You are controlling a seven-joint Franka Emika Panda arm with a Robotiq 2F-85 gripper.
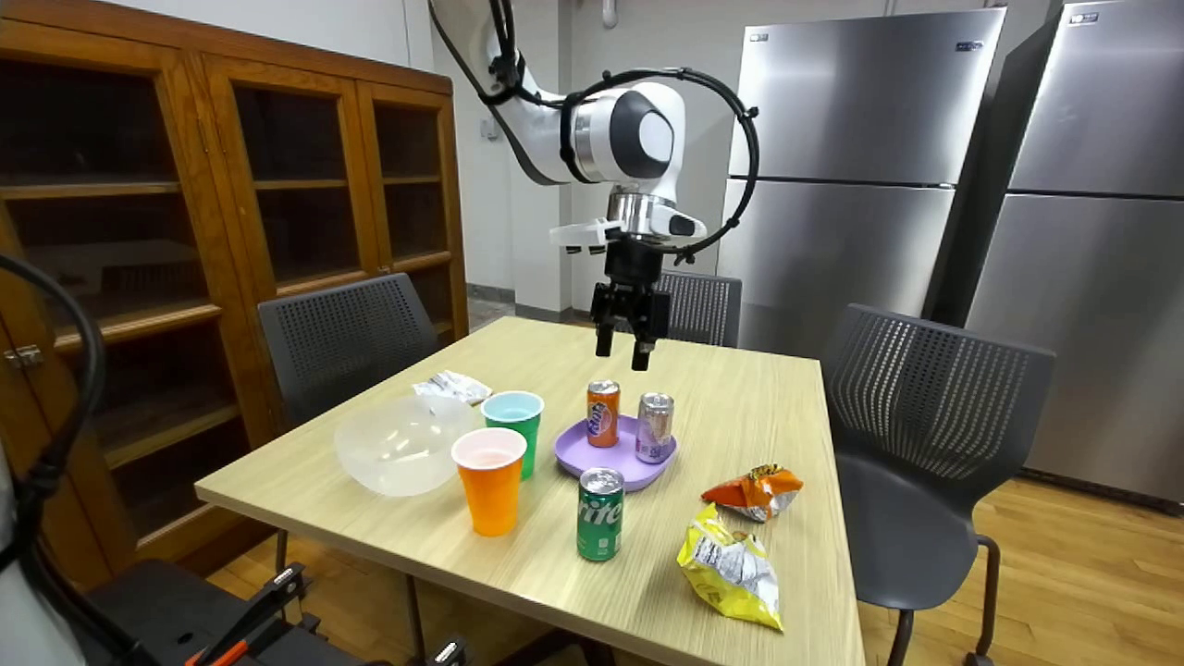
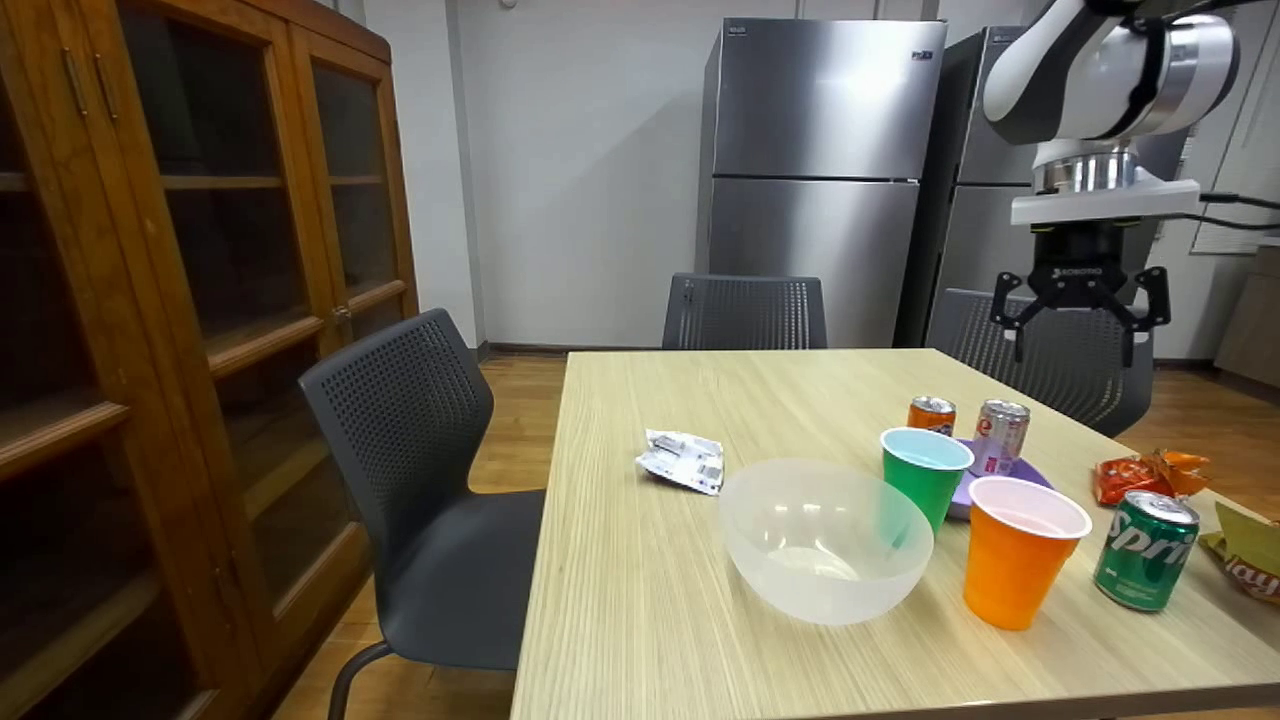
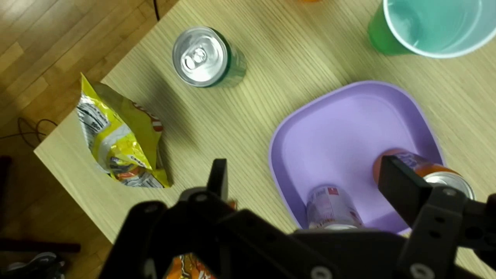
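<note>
High over the table, my gripper (image 1: 622,351) stands open, with nothing between its fingers. Beneath it lies a purple plate (image 3: 341,128) carrying two upright cans. One is an orange Fanta can (image 1: 603,414), partly covered by a finger (image 3: 403,190) in the wrist view. The other is a silver-pink can (image 1: 655,430), whose top is cut off by the gripper body in the wrist view. A green Sprite can (image 2: 1146,550) stands on the bare table beside the plate. Two chip bags, one yellow (image 3: 120,135) and one orange (image 1: 754,492), lie near the table's edge.
A green cup (image 2: 925,480) and an orange cup (image 2: 1020,560) stand close to the plate. Beside them sits a frosted bowl (image 2: 825,560), with a white packet (image 2: 683,460) behind it. Chairs (image 1: 934,416) surround the table (image 1: 740,388); a wooden cabinet (image 1: 213,231) lines the wall.
</note>
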